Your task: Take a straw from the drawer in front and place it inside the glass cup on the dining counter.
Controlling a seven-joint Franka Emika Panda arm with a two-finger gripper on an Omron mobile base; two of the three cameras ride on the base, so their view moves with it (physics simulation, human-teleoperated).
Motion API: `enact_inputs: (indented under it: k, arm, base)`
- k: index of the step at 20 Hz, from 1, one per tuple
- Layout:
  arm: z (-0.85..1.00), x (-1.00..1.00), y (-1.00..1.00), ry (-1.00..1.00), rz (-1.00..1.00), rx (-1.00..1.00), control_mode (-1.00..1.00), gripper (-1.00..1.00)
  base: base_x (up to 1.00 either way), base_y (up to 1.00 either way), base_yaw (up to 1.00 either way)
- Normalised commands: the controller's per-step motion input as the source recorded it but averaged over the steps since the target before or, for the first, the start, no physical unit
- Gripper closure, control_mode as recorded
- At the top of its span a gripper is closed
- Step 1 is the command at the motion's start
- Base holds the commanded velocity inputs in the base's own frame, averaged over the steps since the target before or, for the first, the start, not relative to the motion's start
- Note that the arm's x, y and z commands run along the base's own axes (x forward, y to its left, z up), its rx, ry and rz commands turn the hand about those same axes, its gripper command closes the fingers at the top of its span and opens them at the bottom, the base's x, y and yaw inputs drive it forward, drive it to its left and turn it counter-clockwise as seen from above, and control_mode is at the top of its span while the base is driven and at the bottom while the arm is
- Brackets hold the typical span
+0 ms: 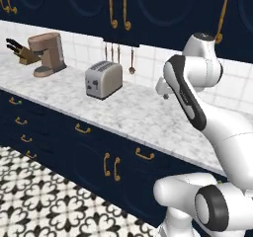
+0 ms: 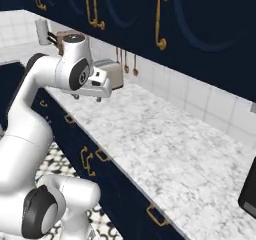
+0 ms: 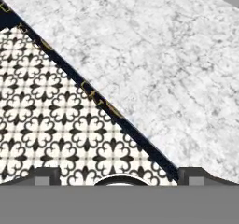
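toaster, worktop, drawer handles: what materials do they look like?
Toaster: brushed or satin metal by the look, grey body with soft highlights. Worktop: marble-look stone, white with grey veining, fairly matte; could be a print. Drawer handles: brass-coloured metal, thin golden curved bars against the navy fronts.

Drawer (image 1: 145,155): navy-blue front with a curved brass bar handle, fully shut, set flush directly beneath the marble worktop's (image 1: 123,110) front edge.

I saw my gripper (image 2: 86,98) hanging with its jaws spread above the marble worktop (image 2: 165,139), a toaster (image 2: 114,73) just behind.
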Motion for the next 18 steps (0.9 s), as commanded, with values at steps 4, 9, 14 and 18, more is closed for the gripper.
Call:
enact_inputs:
  k: [4, 9, 14, 18]
  arm:
    - [0.0, 0.0, 0.0, 0.0, 0.0, 0.0, 1.0, -1.0]
    - [0.0, 0.0, 0.0, 0.0, 0.0, 0.0, 1.0, -1.0]
    - [0.0, -0.03, -0.15, 0.0, 0.06, 0.0, -1.0, -1.0]
    - [-0.02, -0.13, 0.23, -0.02, 0.03, -0.04, -1.0, -1.0]
  base:
    - [0.0, -0.58, 0.55]
    - [-0.11, -0.68, 0.31]
    - [-0.09, -0.42, 0.14]
    - [0.0, 0.0, 0.0]
